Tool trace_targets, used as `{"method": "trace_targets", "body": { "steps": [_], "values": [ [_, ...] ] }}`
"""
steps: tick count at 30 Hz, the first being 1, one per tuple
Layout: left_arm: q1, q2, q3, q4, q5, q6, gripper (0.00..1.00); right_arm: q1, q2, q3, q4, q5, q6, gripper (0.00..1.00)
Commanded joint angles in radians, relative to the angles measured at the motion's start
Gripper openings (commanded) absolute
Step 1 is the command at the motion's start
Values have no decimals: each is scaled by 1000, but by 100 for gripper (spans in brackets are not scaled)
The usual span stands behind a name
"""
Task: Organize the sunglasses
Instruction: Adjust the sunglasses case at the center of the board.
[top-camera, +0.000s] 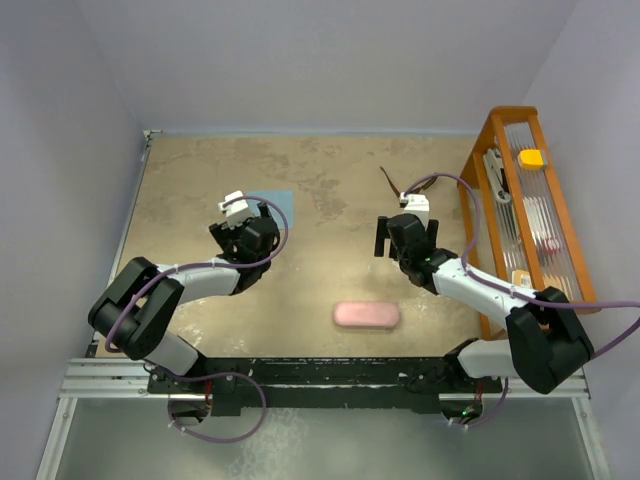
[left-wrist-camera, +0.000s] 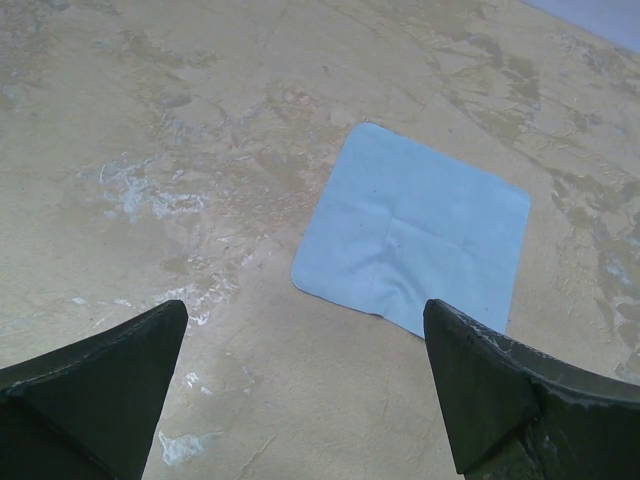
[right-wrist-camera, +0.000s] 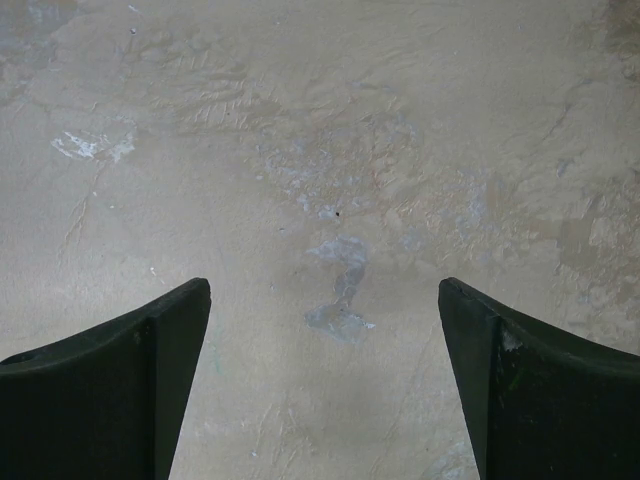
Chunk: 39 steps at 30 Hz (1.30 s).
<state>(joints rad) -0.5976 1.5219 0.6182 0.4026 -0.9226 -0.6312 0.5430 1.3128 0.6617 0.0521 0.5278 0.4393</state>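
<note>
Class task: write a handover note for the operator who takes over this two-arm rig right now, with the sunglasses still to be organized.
Left gripper: open, empty, above the table by the near edge of the blue cloth.
Right gripper: open, empty, over bare table.
Sunglasses: on the table just beyond the right gripper, partly hidden, not held.
Pink case: near the front edge, looks closed.
Done: nothing visible yet.
Left: grasp the sunglasses, then probably open the case and stow them.
</note>
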Motion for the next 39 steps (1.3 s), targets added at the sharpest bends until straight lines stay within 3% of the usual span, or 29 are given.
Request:
{"method": "trace_targets", "body": {
  "steps": [1, 10, 16, 28, 34, 39],
  "values": [
    [-5, -20, 25, 41, -3, 22, 99, 2, -32, -2, 23, 3, 12, 97],
    [-5, -18, 26, 39, 0, 47, 99, 2, -43, 9, 14, 13, 0, 96],
    [-5, -8, 28, 33, -8, 51, 100, 27, -96, 17, -96, -118, -9, 85],
    [-5, 5, 44, 11, -21, 37, 100, 268, -256, -64, -409, -211, 79, 39],
    [-5, 11, 42, 19, -14, 34, 99, 303, -354, -100, -464, -250, 138, 2],
    [-5, 24, 53, 9, -18, 30, 99, 350, -355, -107, -491, -243, 178, 0]
  ]
}}
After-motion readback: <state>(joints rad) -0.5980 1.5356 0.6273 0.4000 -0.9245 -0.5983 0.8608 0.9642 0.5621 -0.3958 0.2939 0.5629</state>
